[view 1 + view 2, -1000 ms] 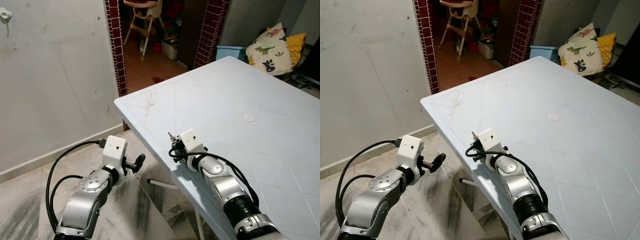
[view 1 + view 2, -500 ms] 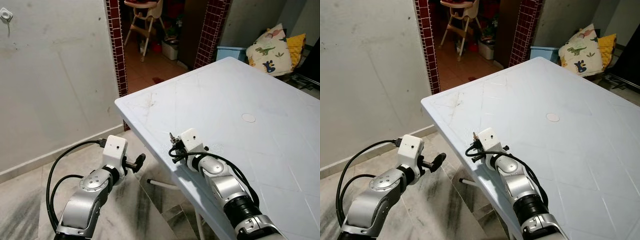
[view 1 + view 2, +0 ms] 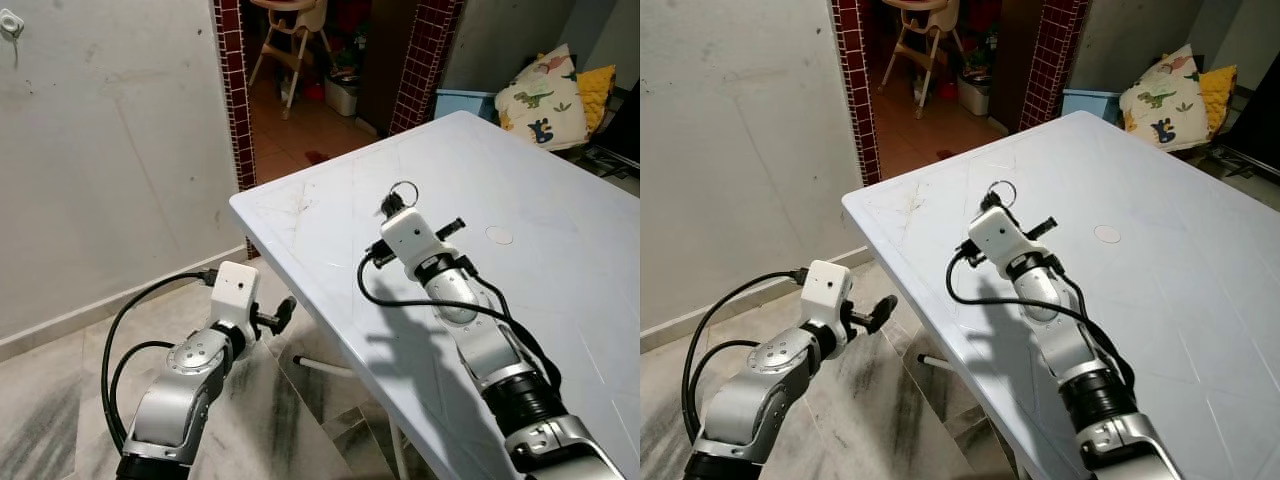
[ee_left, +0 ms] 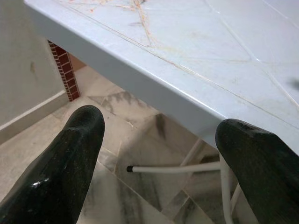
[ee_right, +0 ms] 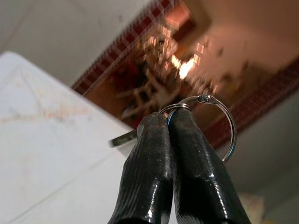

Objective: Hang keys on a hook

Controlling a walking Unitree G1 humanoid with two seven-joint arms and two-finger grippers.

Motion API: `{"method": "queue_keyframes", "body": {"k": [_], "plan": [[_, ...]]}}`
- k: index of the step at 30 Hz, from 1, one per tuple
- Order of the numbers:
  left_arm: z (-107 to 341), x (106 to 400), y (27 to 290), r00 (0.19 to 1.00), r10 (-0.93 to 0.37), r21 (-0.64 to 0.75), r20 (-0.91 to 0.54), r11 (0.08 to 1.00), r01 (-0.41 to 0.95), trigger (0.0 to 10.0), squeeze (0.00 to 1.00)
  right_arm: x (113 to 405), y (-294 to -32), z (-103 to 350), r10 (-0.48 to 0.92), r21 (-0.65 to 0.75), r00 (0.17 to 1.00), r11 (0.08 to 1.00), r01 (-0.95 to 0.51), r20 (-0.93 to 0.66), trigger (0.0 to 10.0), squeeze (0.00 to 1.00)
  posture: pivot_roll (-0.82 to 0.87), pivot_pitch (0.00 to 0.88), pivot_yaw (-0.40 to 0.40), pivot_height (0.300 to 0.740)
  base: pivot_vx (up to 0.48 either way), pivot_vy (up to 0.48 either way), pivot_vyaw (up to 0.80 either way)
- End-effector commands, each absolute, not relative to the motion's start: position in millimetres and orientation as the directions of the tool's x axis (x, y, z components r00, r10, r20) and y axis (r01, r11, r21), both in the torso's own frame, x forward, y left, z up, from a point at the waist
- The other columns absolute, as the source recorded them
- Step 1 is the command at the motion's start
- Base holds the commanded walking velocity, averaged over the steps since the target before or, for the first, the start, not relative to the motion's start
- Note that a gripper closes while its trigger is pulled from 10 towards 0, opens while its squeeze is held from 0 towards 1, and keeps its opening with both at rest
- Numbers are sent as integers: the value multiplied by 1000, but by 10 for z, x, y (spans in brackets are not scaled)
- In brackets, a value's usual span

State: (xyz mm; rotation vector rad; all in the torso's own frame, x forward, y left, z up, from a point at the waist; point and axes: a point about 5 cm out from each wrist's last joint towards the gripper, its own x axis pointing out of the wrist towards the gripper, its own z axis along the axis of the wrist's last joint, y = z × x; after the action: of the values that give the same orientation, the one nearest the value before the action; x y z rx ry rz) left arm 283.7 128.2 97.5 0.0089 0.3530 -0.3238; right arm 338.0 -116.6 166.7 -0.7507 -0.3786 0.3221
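A small white hook (image 3: 10,22) sits high on the grey wall at the far left. My right gripper (image 3: 391,204) is raised above the white table (image 3: 560,300), pointing up toward the doorway. It is shut on a set of keys (image 5: 224,126): the silver ring sticks out past the black fingertips (image 5: 161,126), and a key blade (image 5: 122,138) pokes out to one side. The ring (image 3: 404,188) also shows in the left eye view just above the fingers. My left gripper (image 3: 281,314) hangs low beside the table's near corner, open with nothing in it (image 4: 161,126).
The table's near edge and a white leg bar (image 4: 173,168) lie close in front of the left gripper. A doorway framed by red tile pillars (image 3: 232,90) leads to a high chair (image 3: 290,30). Cushions (image 3: 545,95) and a blue box (image 3: 462,102) sit behind the table.
My right arm has lifted off the table's near edge, carrying the keys up and away from me. The left arm has barely moved.
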Motion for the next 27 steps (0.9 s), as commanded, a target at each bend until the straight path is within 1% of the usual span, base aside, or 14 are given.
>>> {"method": "queue_keyframes", "body": {"k": [1,3,5,8,9,12,13,14,16,18,20,21,23,27], "plan": [[1007,2873,1273,897,-301,-41,-324,952,305,10000,0,3334,-1113,1733,457,-741,854,657,-136,249,0,0,163,0,-64,740,0,0,0],[1038,2910,1281,912,-282,-40,-297,958,283,10000,0,3247,-1083,1762,521,-783,816,605,-145,252,0,0,158,0,-71,740,0,0,0],[1070,2938,1292,925,-265,-39,-273,964,265,10000,0,3200,-1086,1754,547,-795,801,586,-159,243,0,0,153,0,-77,740,0,0,0],[1102,2958,1296,934,-256,-39,-251,966,254,10000,0,3169,-1096,1746,557,-794,795,584,-170,239,0,0,152,0,-77,740,0,0,0],[1158,2988,1309,949,-231,-36,-213,973,228,10000,0,3115,-1103,1732,563,-779,790,598,-188,241,0,0,148,0,-77,740,0,0,0],[1183,3001,1316,956,-218,-32,-197,976,216,10000,0,3089,-1108,1741,553,-760,794,622,-191,253,0,0,146,0,-77,740,0,0,0],[1191,3004,1318,957,-215,-31,-193,977,213,10000,0,3083,-1109,1745,543,-743,799,641,-196,258,1922,0,146,0,-77,740,0,0,0],[1240,3012,1328,966,-202,-27,-162,979,200,10000,0,3060,-1110,1749,517,-706,812,680,-197,271,10000,0,143,0,-77,740,0,0,0],[1326,3021,1342,977,-180,-24,-110,984,179,10000,0,3018,-1113,1742,477,-650,832,733,-200,282,10000,0,139,0,-77,740,0,0,0],[1406,3022,1357,985,-160,-16,-66,987,160,10000,0,2974,-1113,1729,450,-611,846,766,-201,286,10000,0,139,0,-77,740,0,0,0],[1406,3022,1357,985,-160,-16,-66,987,160,10000,0,2974,-1113,1729,450,-611,846,766,-201,286,10000,0,139,0,-77,740,0,0,0],[1448,3021,1369,988,-147,-7,-42,989,146,10000,0,2949,-1117,1719,435,-592,855,781,-200,284,10000,0,139,0,-77,740,0,0,0],[1508,3012,1386,991,-130,-5,-12,991,130,10000,0,2898,-1135,1697,408,-571,868,799,-189,284,10000,0,139,0,-77,740,0,0,800],[1507,3016,1397,993,-116,-1,-5,993,116,10000,0,2877,-1187,1666,374,-545,888,819,-181,269,10000,0,125,0,-67,740,0,0,800]]}}
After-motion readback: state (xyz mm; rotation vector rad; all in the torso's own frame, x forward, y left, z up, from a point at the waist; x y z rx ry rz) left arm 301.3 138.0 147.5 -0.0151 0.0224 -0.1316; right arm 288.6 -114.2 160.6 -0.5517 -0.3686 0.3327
